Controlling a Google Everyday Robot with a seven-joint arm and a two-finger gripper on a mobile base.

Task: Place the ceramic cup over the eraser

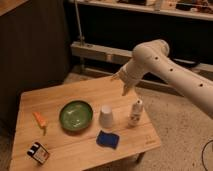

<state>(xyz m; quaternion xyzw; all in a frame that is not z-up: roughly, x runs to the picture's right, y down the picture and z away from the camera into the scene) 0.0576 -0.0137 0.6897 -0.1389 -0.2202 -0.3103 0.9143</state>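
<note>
Camera view, looking down at an angle.

- Table (142,141): pale wood planks, visible grain, rectangular top. Legs mostly hidden beneath it.
- Ceramic cup (106,117): plain white, smooth, no handle, tapered. The narrow end is up and the wide end rests on the wood near the table's middle. Its mouth is not visible.
- Green bowl (76,115): round, shallow, glossy glaze. Just left of the cup, a thin gap between them.
- Small white bottle (135,113): upright, right of the cup and apart from it. Label pattern too blurred to read.
- Blue pad (107,139): dark, soft-looking, roughly square, flat on the wood in front of the cup.
- Carrot-shaped thing (40,120): orange, slim, lying left of the bowl.
- Eraser (38,153): small rectangular block with black, white and orange-red bands, at the table's front left corner. Well apart from the cup and uncovered. Printing cannot be made out.
- Arm (170,70): white, smooth, rounded shell with small dark holes. Reaches in from the right, its far end cut off by the edge.
- Gripper (124,86): pale, pointing downward, hanging in the air above the table's back right part, behind the bottle and cup. It touches nothing and carries nothing. It is partly open.
- Behind: metal rail (100,52) against a dark, indistinct background. Speckled floor (175,122).
</note>
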